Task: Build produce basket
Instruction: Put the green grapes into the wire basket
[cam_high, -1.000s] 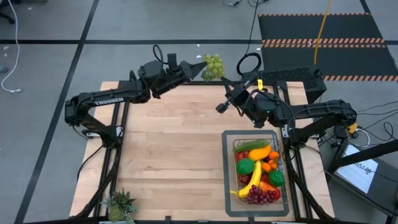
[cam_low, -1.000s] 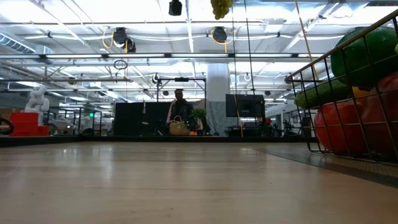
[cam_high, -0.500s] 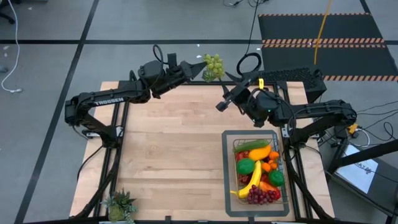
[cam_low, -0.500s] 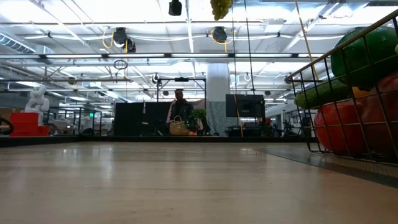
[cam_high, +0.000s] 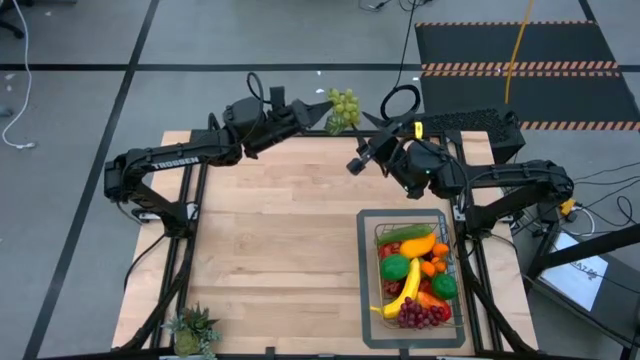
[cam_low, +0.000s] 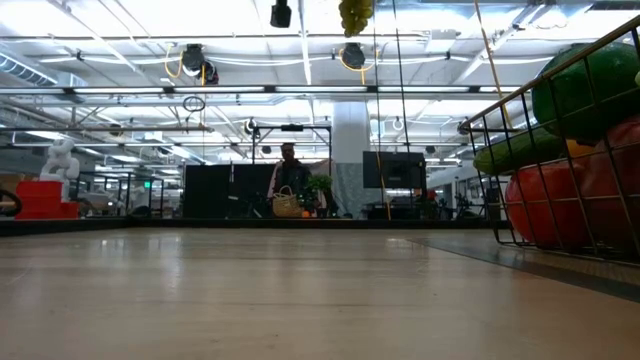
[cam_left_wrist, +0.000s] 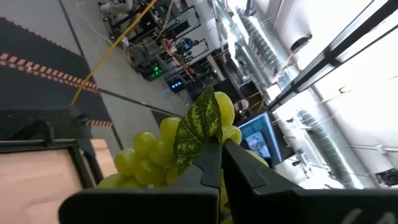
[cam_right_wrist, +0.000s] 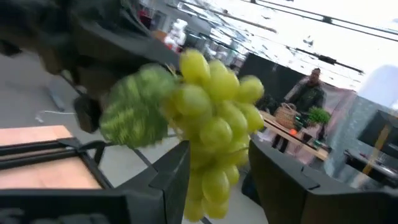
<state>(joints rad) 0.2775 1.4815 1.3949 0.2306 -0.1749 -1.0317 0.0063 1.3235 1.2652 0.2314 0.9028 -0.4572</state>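
A bunch of green grapes (cam_high: 343, 105) with a green leaf (cam_left_wrist: 199, 127) hangs high over the table's far edge, with my left gripper (cam_high: 322, 112) shut on it. The bunch also shows at the top of the low view (cam_low: 353, 12). My right gripper (cam_high: 358, 163) stands open a little nearer and to the right, pointing at the grapes (cam_right_wrist: 214, 118). In the right wrist view its fingers (cam_right_wrist: 177, 168) frame the bunch without touching it. The wire basket (cam_high: 447, 255), filled with produce, stands at the near right. My left gripper pinches the bunch between its two shut fingers (cam_left_wrist: 208, 168) at the base of the leaf (cam_left_wrist: 198, 146), at the top of the bunch. It reaches about level from the table's left. The grapes hang beside and below the fingertips, lifted clear of the table.
The basket sits on a flat grey tray (cam_high: 366, 290) and looms at the right of the low view (cam_low: 520, 130). A spiky potted plant (cam_high: 192, 330) stands at the near left corner. A person (cam_low: 288, 185) stands far off in the room beyond the table.
My right gripper has opened its fingers and stays close to the grapes. My left gripper and the bunch have kept still.
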